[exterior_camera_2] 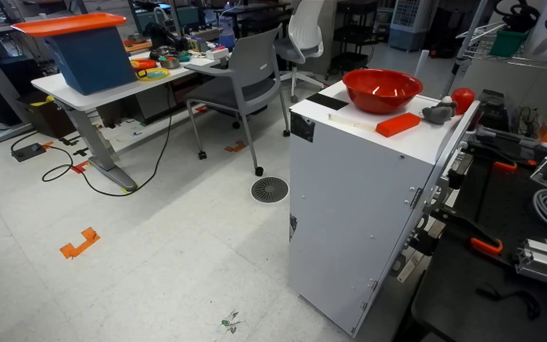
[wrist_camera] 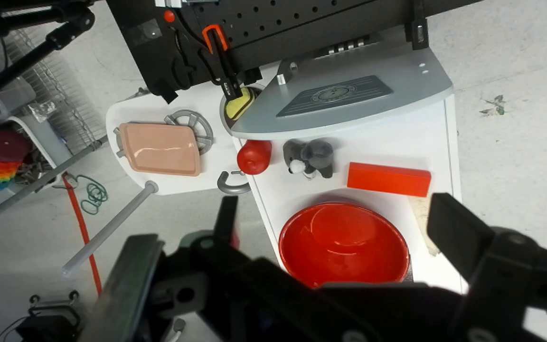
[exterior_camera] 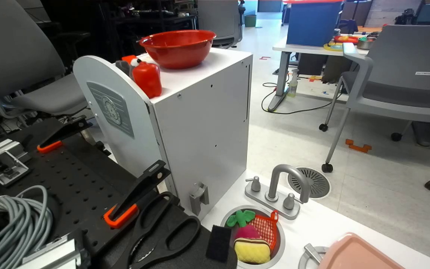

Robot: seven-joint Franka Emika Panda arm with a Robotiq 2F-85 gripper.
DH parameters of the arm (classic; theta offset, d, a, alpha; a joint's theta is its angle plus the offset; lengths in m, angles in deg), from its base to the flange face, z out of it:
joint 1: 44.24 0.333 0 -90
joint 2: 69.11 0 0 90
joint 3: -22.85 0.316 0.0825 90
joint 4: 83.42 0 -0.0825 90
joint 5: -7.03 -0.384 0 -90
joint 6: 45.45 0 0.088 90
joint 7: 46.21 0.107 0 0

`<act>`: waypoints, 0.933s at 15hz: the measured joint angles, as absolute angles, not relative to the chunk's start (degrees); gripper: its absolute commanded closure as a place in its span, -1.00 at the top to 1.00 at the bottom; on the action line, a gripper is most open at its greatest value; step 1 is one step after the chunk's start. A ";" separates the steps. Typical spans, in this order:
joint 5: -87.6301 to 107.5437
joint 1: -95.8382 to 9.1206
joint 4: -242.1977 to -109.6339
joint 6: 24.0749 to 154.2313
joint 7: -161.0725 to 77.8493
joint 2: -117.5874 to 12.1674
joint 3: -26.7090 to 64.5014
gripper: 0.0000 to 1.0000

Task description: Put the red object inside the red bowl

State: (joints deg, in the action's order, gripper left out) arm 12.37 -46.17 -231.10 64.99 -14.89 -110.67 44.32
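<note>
We look down from above in the wrist view; the gripper point(wrist_camera: 337, 228) points downward and enters from the bottom edge, its black fingers point(wrist_camera: 456, 232) spread wide; in the gap, beyond the fingers, we see the red bowl point(wrist_camera: 344, 244) standing on the white cabinet point(wrist_camera: 292, 194); the red object point(wrist_camera: 254, 157) sits outside the bowl at a corner of the cabinet top, near a grey plush toy point(wrist_camera: 318, 153); a red-orange block point(wrist_camera: 389, 179) lies near the bowl.
</note>
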 measured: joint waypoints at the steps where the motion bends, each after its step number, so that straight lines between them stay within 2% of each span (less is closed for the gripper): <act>1: 12.37 -46.17 -231.10 64.99 -14.89 -110.67 44.32 1.00; 14: 12.86 -46.44 -231.64 64.90 -13.88 -110.68 42.79 1.00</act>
State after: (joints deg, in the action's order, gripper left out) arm 12.86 -46.44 -231.64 64.90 -13.88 -110.68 42.79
